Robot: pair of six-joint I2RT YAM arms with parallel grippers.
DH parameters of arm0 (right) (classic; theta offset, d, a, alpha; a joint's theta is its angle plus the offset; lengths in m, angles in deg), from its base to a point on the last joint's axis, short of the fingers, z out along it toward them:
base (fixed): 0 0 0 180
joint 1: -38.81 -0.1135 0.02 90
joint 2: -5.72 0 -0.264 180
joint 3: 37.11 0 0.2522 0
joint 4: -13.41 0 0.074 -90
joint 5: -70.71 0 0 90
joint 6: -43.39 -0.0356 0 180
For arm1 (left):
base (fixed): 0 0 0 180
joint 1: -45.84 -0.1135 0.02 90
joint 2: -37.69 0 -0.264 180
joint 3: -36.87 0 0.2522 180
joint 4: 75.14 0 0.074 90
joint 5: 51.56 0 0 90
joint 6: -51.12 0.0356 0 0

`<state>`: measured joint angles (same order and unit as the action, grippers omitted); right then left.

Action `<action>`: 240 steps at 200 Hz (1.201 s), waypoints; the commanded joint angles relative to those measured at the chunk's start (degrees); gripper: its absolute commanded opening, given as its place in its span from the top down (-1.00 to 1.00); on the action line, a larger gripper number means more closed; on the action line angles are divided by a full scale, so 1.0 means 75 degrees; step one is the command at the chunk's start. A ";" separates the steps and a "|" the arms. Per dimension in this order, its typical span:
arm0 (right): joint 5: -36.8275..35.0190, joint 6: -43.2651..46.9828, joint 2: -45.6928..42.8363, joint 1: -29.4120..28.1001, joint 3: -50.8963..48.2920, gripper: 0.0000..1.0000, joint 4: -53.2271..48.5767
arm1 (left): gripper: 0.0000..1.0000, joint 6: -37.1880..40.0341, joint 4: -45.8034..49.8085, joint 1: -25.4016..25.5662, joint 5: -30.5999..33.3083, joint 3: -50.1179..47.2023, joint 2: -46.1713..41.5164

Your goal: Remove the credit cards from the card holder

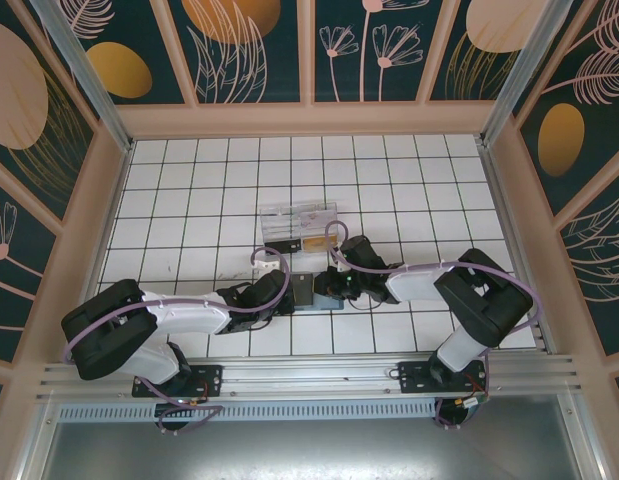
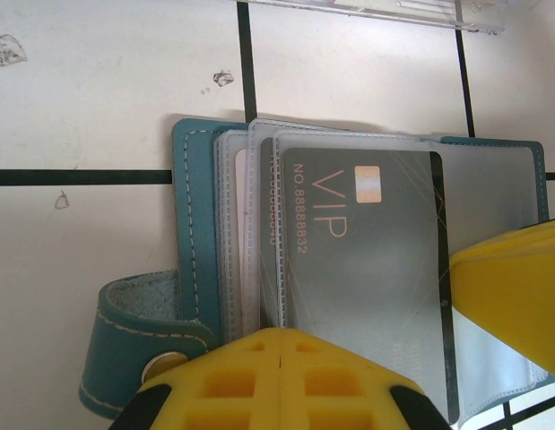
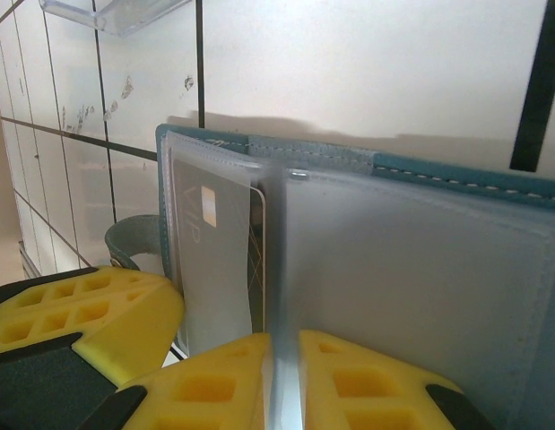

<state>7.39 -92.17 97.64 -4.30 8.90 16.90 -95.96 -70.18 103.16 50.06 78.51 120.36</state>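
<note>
The teal card holder [image 1: 311,291] lies open on the tiles between both grippers. In the left wrist view its cover [image 2: 195,224] holds several clear sleeves, and the top one carries a grey VIP credit card [image 2: 367,269]. My left gripper [image 2: 286,336] is shut, its tips against the sleeves' near edge. My right gripper [image 3: 284,345] is part open around one clear sleeve, which stands edge-on between its fingers. The VIP card [image 3: 214,260] lies just left of that sleeve. In the top view the left gripper [image 1: 287,296] and right gripper [image 1: 334,287] flank the holder.
A clear plastic compartment box [image 1: 297,225] stands just behind the holder, its edge showing at the top of both wrist views [image 2: 376,11] [image 3: 116,13]. The holder's snap strap [image 2: 134,349] curls out at its left. White tiles stretch to the back and sides.
</note>
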 commanded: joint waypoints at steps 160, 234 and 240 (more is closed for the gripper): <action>-0.0128 -0.0012 -0.0256 -0.0134 -0.0011 0.61 0.0215 | 1.00 0.0162 0.0446 -0.0033 -0.0131 -0.0096 0.0318; -0.0390 -0.0010 -0.0274 -0.0028 -0.0151 0.61 0.0055 | 1.00 0.0169 0.0470 -0.0026 -0.0131 -0.0090 0.0321; -0.0384 -0.0009 -0.0248 -0.0029 -0.0151 0.61 0.0055 | 1.00 0.0169 0.0470 -0.0031 -0.0131 -0.0096 0.0321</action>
<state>5.62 -92.17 95.04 -4.87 8.68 17.34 -95.96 -71.27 103.16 50.03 78.51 120.89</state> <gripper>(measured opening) 0.196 0.069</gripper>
